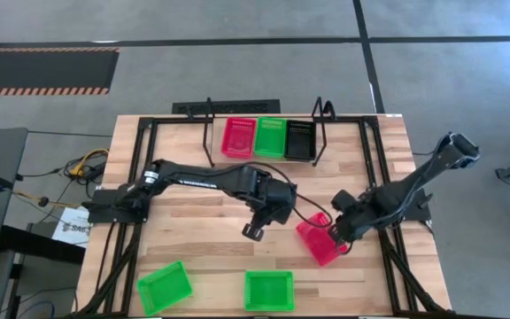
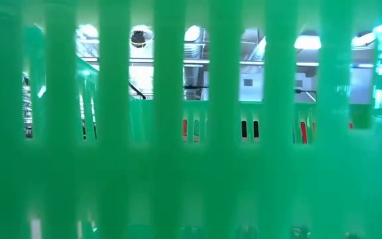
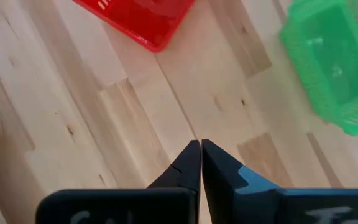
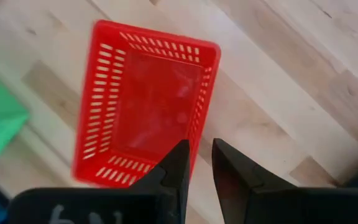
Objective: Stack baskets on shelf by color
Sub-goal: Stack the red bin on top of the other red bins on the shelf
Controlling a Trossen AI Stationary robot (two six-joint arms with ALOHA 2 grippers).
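Right gripper (image 4: 196, 163): your working tool. Its two fingers hover above the rim of the red basket (image 4: 148, 102). They hold nothing.

Red basket: lies on the tabletop (image 1: 202, 221) toward the front right corner, turned askew to the planks. Judge it light, stiff and thin-walled, of slotted plastic with some flex at the rim. Take it by one wall near the middle of a side so that it hangs level; a corner grip would likely let it swing.

Left gripper (image 3: 201, 163): fingers pressed together on nothing, hovering over bare planks at the table's middle, just beside the red basket.

Loose green baskets, two: one (image 1: 268, 290) at the middle of the front edge, standing so close to the low camera that it fills that view, and one (image 1: 165, 287) toward the front left corner, rotated.

Shelf (image 1: 268, 158): at the middle of the table's back edge, between black wire uprights. It carries, left to right, red (image 1: 238, 136), green (image 1: 270, 136) and black (image 1: 300, 140) baskets, touching side by side. You cannot tell how many are nested in each.
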